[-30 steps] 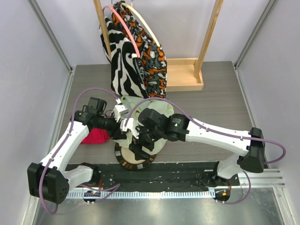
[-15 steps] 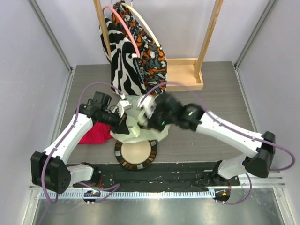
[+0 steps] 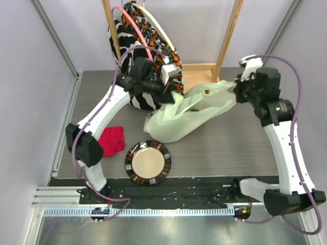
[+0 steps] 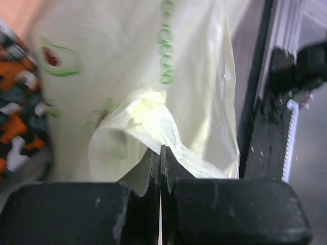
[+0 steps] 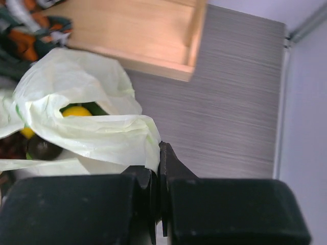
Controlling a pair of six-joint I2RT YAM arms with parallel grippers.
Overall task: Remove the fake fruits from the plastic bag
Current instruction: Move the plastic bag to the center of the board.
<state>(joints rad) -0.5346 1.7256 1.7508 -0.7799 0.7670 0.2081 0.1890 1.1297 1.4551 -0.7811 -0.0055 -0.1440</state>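
The plastic bag (image 3: 179, 122) is stretched above the table between both grippers, its body sagging to the tabletop. My left gripper (image 3: 171, 98) is shut on the bag's left upper edge, the film pinched between its jaws (image 4: 160, 151). On the right upper edge my right gripper (image 3: 236, 93) is shut as well, with the bag's rim (image 5: 159, 145) caught in it. Through the bag's mouth in the right wrist view I see fake fruits: a yellow one (image 5: 76, 111), a green one (image 5: 96, 108) and a dark one (image 5: 43, 148). No fruit lies outside the bag.
A round brown-rimmed plate (image 3: 148, 162) sits near the front, and a red cloth (image 3: 112, 140) lies to its left. Zebra and orange patterned cloth bags (image 3: 138, 61) hang on a wooden rack (image 3: 202, 79) at the back, close behind the left gripper.
Both grippers closed on the plastic bag near the plate, then lifted and pulled apart toward the back, the right arm swinging far right. The bag now hangs stretched between them.
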